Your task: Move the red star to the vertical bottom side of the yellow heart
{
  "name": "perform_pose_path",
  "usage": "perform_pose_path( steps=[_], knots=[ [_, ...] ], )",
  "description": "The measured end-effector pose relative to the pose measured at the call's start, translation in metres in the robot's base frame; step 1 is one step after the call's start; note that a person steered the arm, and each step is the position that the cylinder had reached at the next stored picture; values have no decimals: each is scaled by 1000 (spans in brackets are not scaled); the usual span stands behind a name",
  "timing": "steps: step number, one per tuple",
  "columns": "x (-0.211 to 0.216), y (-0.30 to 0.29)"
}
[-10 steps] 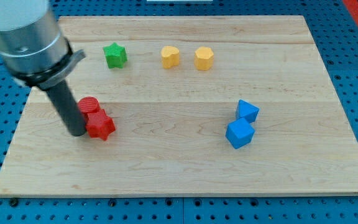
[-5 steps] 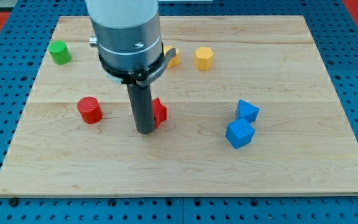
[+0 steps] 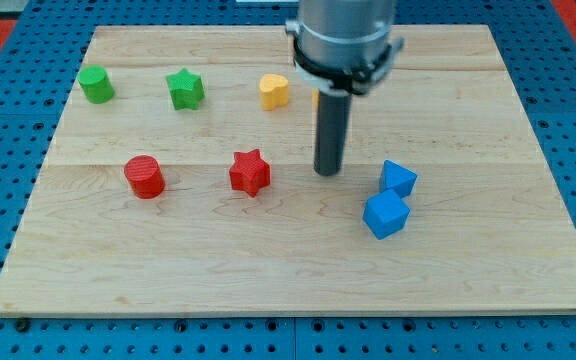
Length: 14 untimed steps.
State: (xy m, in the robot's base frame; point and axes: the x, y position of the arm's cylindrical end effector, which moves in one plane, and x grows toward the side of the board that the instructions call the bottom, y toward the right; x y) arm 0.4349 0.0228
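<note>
Having left red star (image 3: 250,171), my tip (image 3: 327,172)

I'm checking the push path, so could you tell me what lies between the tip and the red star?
Nothing: in the camera view, only bare board separates my tip from the red star at its left.

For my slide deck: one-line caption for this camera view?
My tip is right of the red star, which sits below the yellow heart.

No readable text, labels, brands, numbers or signs appear on anything in view.
</note>
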Motion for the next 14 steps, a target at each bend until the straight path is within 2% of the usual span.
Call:
perform_pose_path(
  steps=[2,4,5,6,7,8,9,10,12,13,14],
  knots=[
    [-35,-156],
    [34,-93],
    [31,-73],
    [-8,-100],
    [-9,-55],
    [9,-38],
    [6,-44],
    [13,22],
    [53,-4],
    [110,2],
    [119,-19]
  ],
)
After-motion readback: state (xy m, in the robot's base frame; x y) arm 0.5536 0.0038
